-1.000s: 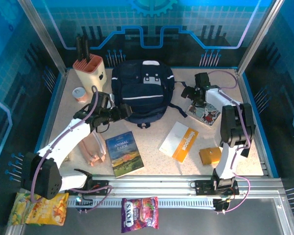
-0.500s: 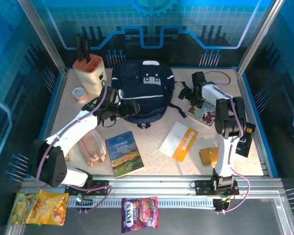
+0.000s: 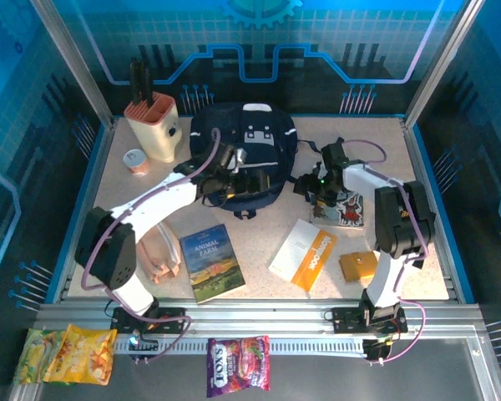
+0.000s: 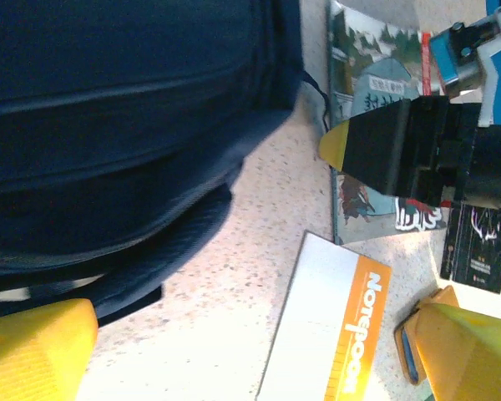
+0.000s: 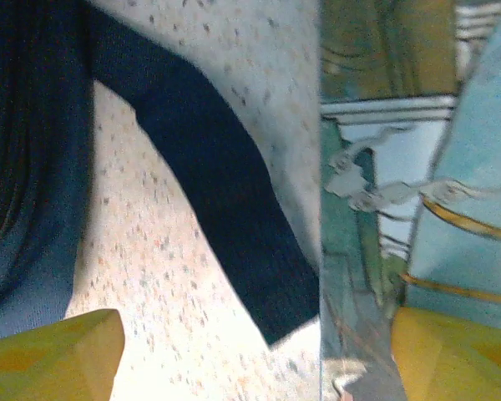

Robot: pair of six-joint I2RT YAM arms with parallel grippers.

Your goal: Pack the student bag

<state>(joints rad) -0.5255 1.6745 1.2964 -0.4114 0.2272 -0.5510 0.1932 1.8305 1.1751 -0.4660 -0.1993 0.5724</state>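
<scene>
1. Navy fabric is marking the student bag (image 3: 242,138), which is lying flat at the back middle of the bench (image 3: 259,234), looking closed, with nothing showing inside it.
2. To the left, in front of the bag, a paperback book (image 3: 213,261) is lying on the bench, not yet packed.
3. The left end effector (image 3: 252,178) is hovering over the bag's near edge, fingers spread wide and gripping nothing.
4. The right end effector (image 3: 311,185) is hanging just right of the bag. Its yellow pads (image 5: 58,355) are standing apart over a bag strap (image 5: 225,209) and the edge of a comic book (image 3: 351,205), clamping neither.
5. Further right, a notebook (image 3: 305,251) and a small orange box (image 3: 356,265) are waiting on the bench.
6. Judging from this, the packing is barely beginning: opening the bag and loading each item are remaining.
</scene>
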